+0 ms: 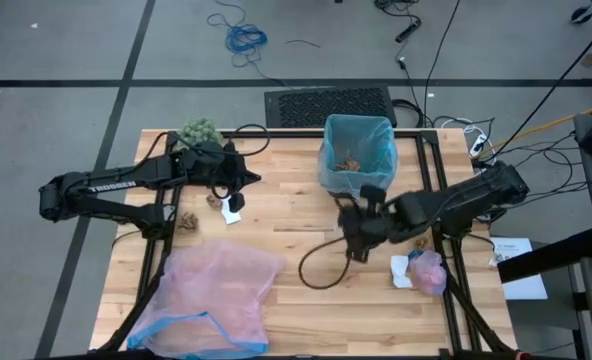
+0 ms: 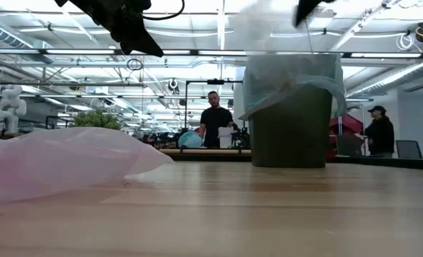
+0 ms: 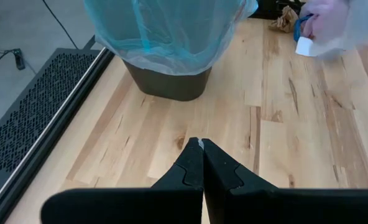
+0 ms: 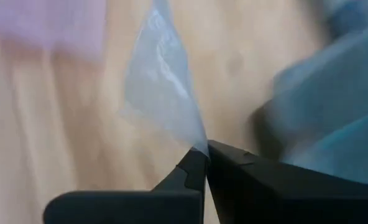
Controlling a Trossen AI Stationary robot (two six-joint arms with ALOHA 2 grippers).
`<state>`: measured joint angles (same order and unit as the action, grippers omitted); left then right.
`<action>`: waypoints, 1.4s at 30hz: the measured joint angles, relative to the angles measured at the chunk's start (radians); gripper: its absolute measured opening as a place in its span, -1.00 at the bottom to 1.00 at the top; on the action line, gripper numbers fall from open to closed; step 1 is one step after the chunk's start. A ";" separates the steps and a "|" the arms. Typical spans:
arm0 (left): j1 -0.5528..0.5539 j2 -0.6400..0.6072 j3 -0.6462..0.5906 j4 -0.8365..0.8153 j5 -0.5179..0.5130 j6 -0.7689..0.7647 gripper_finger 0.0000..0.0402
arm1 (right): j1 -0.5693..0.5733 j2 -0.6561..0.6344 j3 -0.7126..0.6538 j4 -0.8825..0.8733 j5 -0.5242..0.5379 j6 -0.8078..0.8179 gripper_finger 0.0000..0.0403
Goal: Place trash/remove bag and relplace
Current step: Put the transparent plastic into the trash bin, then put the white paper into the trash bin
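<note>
The thin translucent light-blue plastic bag [image 1: 357, 152] lines the brown square bin [image 3: 166, 84] at the worktop's [image 1: 296, 215] far edge. The right claw [image 4: 202, 152], just beside its near rim, pinches a corner of film. The left claw [image 3: 201, 144], pressed together and empty, waits well apart.

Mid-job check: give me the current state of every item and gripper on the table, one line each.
Translucent light-blue plastic bag: lining the brown bin, scraps inside.
Brown square bin: upright on the table.
Right gripper: shut on a corner of the light-blue bag.
Left gripper: shut, empty, facing the bin.
Translucent pink bag with blue rim: lying loose on the table.
Pink wad: on the table, not binned.
Fuzzy green ball: at the table's edge.
</note>
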<state>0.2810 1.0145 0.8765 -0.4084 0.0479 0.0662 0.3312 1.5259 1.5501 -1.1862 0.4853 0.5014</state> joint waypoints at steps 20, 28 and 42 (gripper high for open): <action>0.000 0.000 0.000 0.001 0.000 -0.008 -1.00 | -0.554 0.007 0.242 -0.245 0.036 -0.240 -1.00; 0.000 0.000 0.000 -0.001 0.000 -0.008 -1.00 | -0.633 0.007 0.242 -0.208 -0.100 -0.362 -0.59; 0.000 0.000 0.000 -0.013 -0.001 0.002 -1.00 | -0.459 -0.005 0.213 -0.385 -0.567 -0.135 -0.04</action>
<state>0.2810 1.0142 0.8768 -0.4210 0.0470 0.0685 -0.1280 1.5213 1.7630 -1.5709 -0.0821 0.3668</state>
